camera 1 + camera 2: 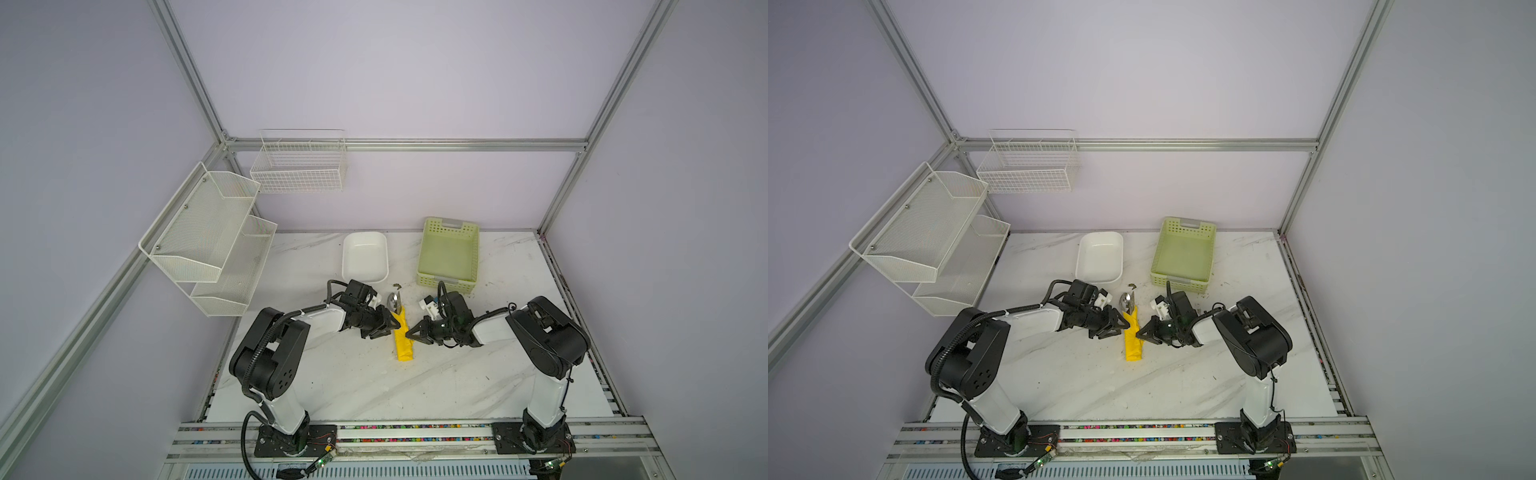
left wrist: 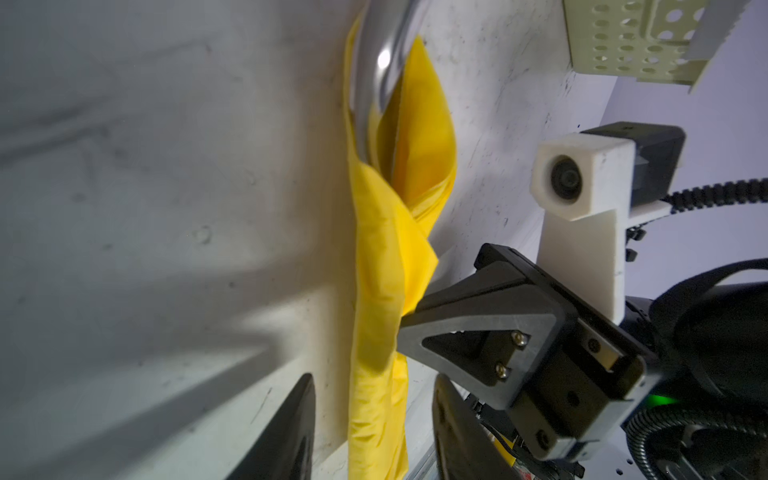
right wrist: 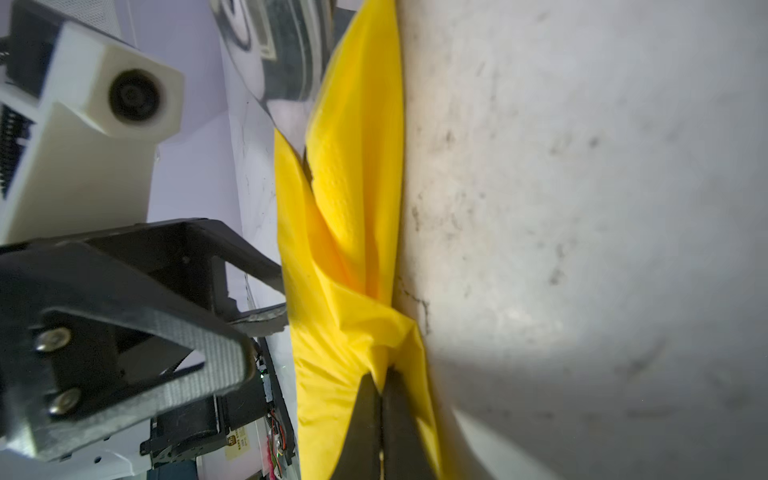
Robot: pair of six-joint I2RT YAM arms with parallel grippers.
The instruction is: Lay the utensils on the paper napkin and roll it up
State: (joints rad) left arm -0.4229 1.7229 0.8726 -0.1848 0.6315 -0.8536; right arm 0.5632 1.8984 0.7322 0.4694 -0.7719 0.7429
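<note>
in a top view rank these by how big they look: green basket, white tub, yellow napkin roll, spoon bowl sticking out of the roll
1. green perforated basket
2. white tub
3. rolled yellow napkin
4. spoon bowl

The basket and tub lie farther back yet still look bigger. There are no ties.

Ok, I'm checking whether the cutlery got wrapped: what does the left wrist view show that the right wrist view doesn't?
Only the left wrist view shows a pale green perforated plastic basket and the left hand open, straddling the roll. Only the right wrist view shows a napkin fold pinched in the shut right hand. Both show silver metal utensils poking from the open end of the yellow paper napkin roll on the white marble table.
</note>
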